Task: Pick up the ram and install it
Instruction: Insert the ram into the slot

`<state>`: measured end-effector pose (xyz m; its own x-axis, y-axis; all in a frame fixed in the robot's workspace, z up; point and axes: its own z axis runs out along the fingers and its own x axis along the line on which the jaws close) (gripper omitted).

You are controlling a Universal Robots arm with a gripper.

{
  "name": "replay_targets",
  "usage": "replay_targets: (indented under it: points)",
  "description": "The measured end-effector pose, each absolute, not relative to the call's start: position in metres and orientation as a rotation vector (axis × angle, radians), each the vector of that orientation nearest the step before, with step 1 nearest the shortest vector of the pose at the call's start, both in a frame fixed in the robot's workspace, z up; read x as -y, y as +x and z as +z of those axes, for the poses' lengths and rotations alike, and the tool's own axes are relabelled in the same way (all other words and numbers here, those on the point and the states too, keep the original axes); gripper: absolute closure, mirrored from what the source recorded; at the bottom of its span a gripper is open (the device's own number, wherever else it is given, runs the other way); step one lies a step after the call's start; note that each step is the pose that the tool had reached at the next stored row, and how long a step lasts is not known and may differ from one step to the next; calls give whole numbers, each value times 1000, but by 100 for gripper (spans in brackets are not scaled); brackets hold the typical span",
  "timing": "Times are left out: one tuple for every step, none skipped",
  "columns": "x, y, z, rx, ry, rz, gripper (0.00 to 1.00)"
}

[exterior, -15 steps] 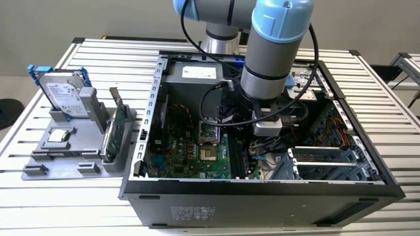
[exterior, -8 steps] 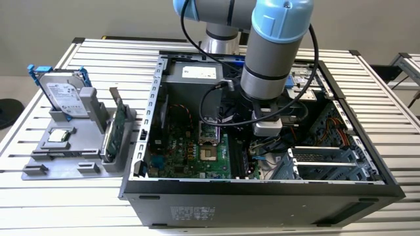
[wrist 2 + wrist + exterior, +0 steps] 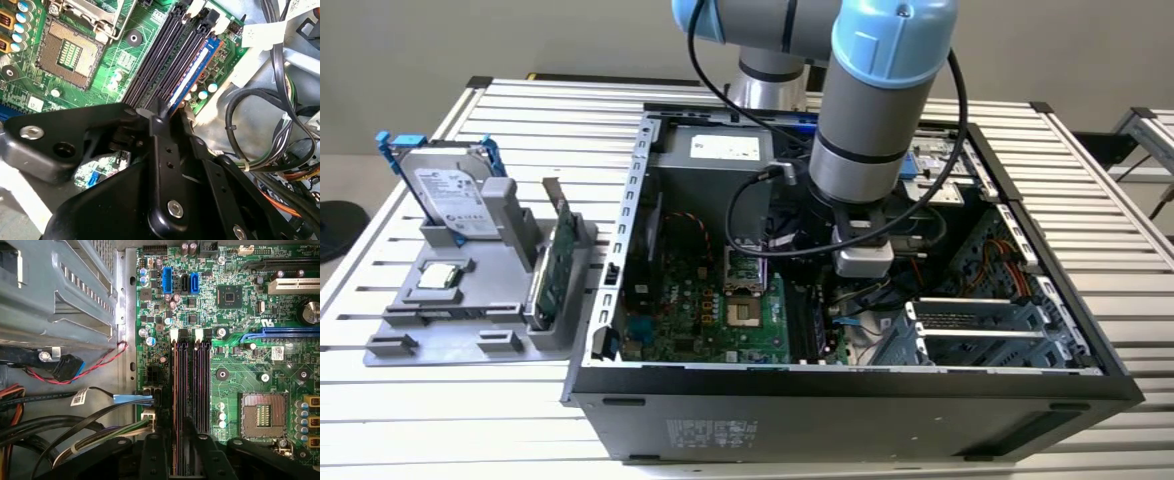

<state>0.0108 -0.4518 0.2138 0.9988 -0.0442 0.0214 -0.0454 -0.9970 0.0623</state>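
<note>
Nearest the lens in both wrist views is the black gripper (image 3: 180, 447) (image 3: 160, 114), cut off at the frame edge. It is low over the memory slots (image 3: 191, 385), tips straddling the outer pair. I cannot tell whether it grips or is slack, as its own body hides the tips. The ram is hard to pick out. A thin dark strip between the tips runs in line with a slot, and whether that is the stick or the slot itself is unclear.

In the exterior view, the open computer case (image 3: 854, 385) lies on a slatted table (image 3: 400, 440). The arm (image 3: 867, 130) reaches down inside and blocks the far end of the memory slots. On the exterior view's left, a grey tray (image 3: 454, 320) holds a hard drive (image 3: 447, 195) and a green card (image 3: 554, 280), both upright. The empty CPU socket (image 3: 263, 415) sits beside the slots, and the cables (image 3: 60, 432) run out of frame.
</note>
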Motion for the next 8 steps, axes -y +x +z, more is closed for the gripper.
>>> replay_targets:
  points:
    - [452, 11, 214, 69, 3078, 31, 0]
    - [452, 11, 214, 69, 3078, 31, 0]
    - [452, 11, 214, 69, 3077, 31, 0]
    - [452, 11, 215, 69, 3077, 31, 0]
    - [452, 11, 218, 69, 3078, 31, 0]
    - [452, 11, 222, 69, 3077, 31, 0]
    - [452, 11, 227, 70, 3077, 31, 0]
    - [452, 11, 231, 70, 3077, 31, 0]
